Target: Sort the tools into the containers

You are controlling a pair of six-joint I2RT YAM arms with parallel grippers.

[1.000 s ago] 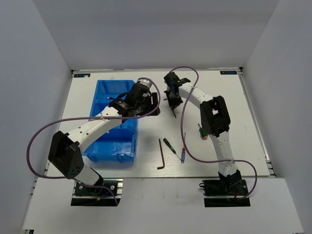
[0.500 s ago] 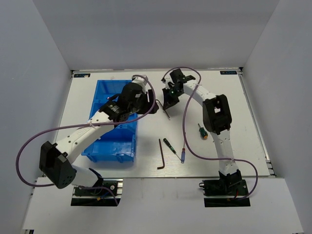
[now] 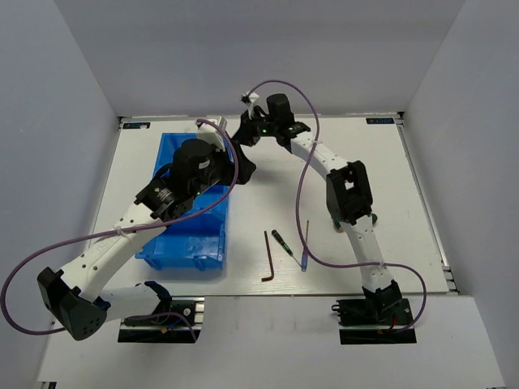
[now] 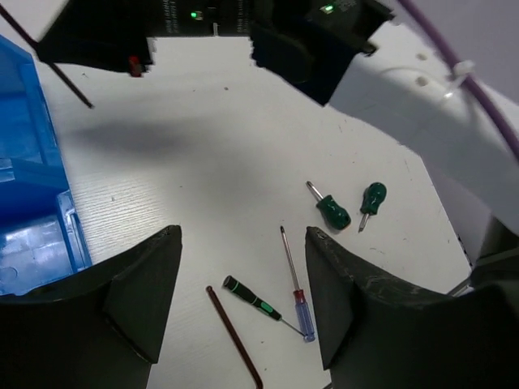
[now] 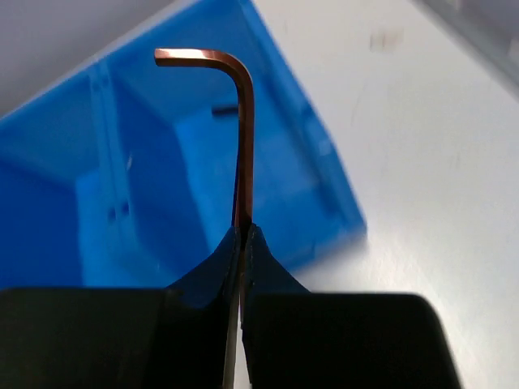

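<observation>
My right gripper point(image 5: 243, 231) is shut on a thin brown L-shaped hex key point(image 5: 246, 138), held in the air by the far right corner of the blue bin point(image 5: 146, 178). In the top view it point(image 3: 246, 134) is beside the bin's point(image 3: 185, 243) far end. My left gripper point(image 4: 243, 235) is open and empty, raised near the bin's right wall point(image 3: 241, 167). On the table lie another hex key point(image 3: 267, 258), a black-green screwdriver point(image 3: 281, 241), a blue-handled screwdriver point(image 3: 304, 258) and two green stubby screwdrivers point(image 4: 332, 212) point(image 4: 373, 197).
The right arm's forearm point(image 3: 350, 190) hangs over the green screwdrivers in the top view. Purple cables point(image 3: 304, 203) loop above the table. Grey walls close in the table at the back and on both sides.
My right gripper has carried the hex key left and back, from mid-table to the bin's far right corner. My left gripper has pulled back to the left, nearer the bin.
</observation>
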